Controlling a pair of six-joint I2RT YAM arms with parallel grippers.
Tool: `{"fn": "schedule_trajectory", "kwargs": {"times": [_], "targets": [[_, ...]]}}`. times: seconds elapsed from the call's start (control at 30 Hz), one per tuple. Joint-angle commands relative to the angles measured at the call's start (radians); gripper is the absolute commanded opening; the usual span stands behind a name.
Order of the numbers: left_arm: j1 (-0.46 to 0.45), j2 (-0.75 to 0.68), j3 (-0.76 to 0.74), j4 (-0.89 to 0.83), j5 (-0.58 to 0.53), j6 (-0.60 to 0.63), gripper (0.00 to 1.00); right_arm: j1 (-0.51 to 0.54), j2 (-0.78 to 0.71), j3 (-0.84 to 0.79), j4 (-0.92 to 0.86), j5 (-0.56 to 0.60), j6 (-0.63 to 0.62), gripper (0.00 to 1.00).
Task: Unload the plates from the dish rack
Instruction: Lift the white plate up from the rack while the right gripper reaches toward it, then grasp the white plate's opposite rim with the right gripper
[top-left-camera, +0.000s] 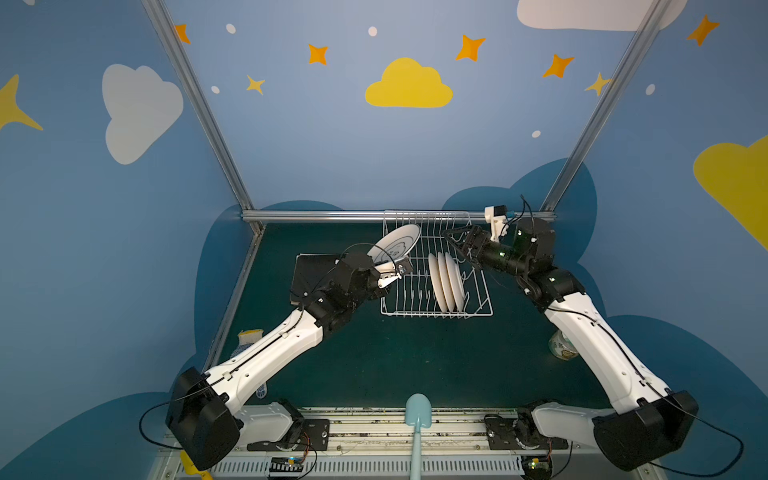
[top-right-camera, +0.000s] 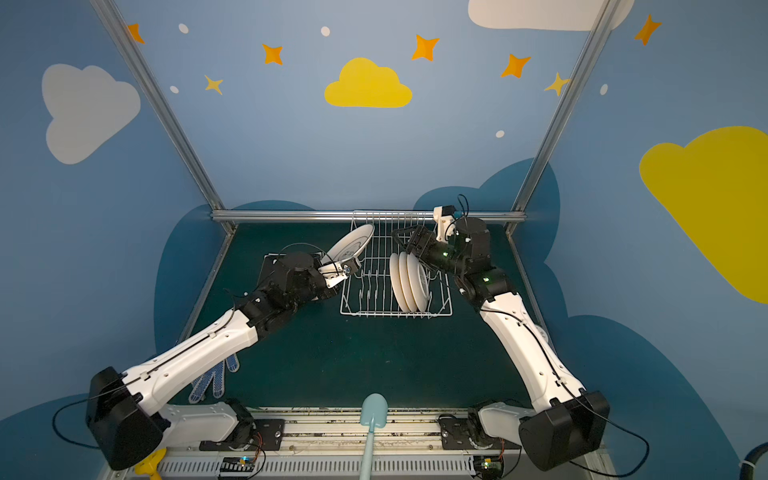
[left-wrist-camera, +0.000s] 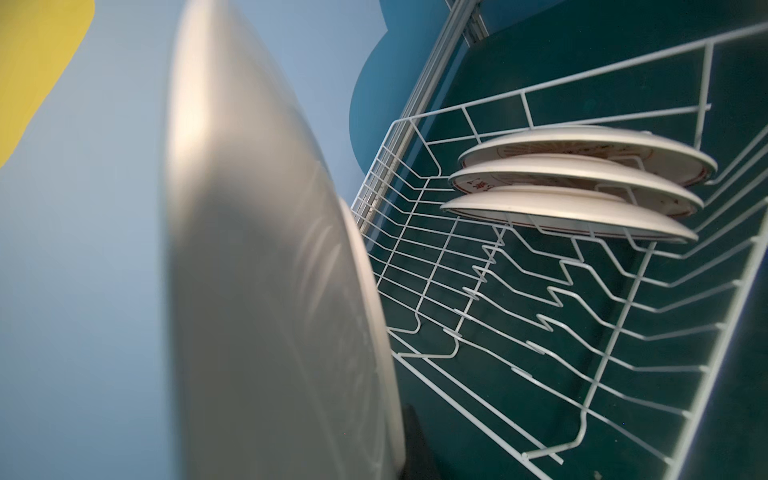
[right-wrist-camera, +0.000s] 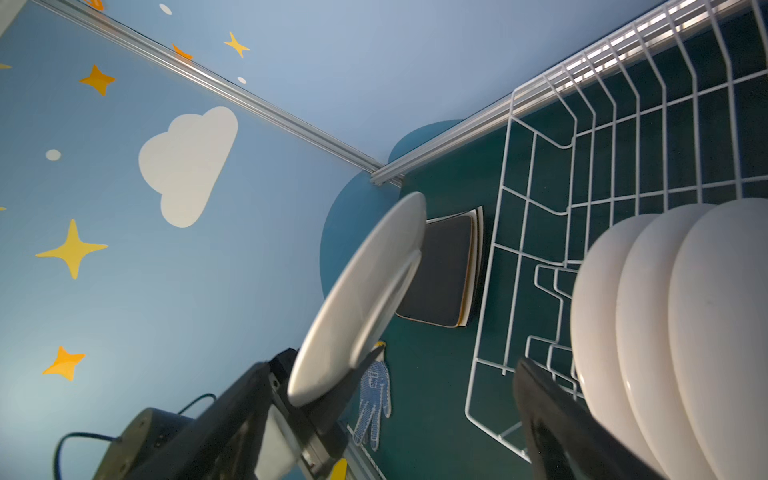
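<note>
Green desk (top-left-camera: 374, 365), starry blue walls (top-left-camera: 374, 166). We count square-plate stack (top-left-camera: 309, 270) unloaded, 9 o'clock of dish rack (top-left-camera: 432, 314). Left hand (top-left-camera: 395, 272) clamps round plate (top-left-camera: 395, 245) above rack's 10 o'clock rim. Three round plates (top-left-camera: 446, 282) to go, 4 o'clock. Right hand (top-left-camera: 455, 241) wide, empty, 2 o'clock.

Quick tally: four round plates (top-left-camera: 446, 282), three standing in the rack (top-left-camera: 405, 291) plus one held plate (top-left-camera: 395, 245) up in the air. One rack. One black plate (right-wrist-camera: 440, 270) on top of cream plates (right-wrist-camera: 478, 241), looks like two edges there but can't swear to it. Two grippers, left gripper (top-left-camera: 397, 272) and right gripper (top-left-camera: 453, 239). Also one glove (top-right-camera: 212, 380), one blue scoop (top-left-camera: 417, 409), one jar (top-left-camera: 561, 345) and one yellow thing (top-right-camera: 151, 461) I can't make out.
</note>
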Motion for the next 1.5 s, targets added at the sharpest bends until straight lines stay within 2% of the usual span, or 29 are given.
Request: {"fn": "schedule_trajectory", "kwargs": {"times": [0.0,0.43,0.6,0.87,1.1,1.47], "targets": [[-0.014,-0.022,0.007,0.140,-0.063,0.114,0.03,0.014,0.031,0.037,0.009,-0.058,0.032,0.89],[-0.068,0.017,-0.044,0.243,-0.101,0.262,0.03,0.137,0.111,0.123,-0.146,0.056,-0.037,0.77],[-0.084,0.028,-0.052,0.283,-0.121,0.303,0.03,0.161,0.130,0.116,-0.177,0.081,-0.019,0.69],[-0.095,0.026,-0.073,0.291,-0.109,0.312,0.03,0.173,0.153,0.131,-0.221,0.141,-0.027,0.52],[-0.107,0.029,-0.090,0.313,-0.113,0.333,0.03,0.174,0.197,0.170,-0.231,0.129,-0.039,0.35],[-0.109,0.037,-0.101,0.324,-0.127,0.335,0.06,0.186,0.222,0.193,-0.264,0.124,-0.065,0.24]]}}
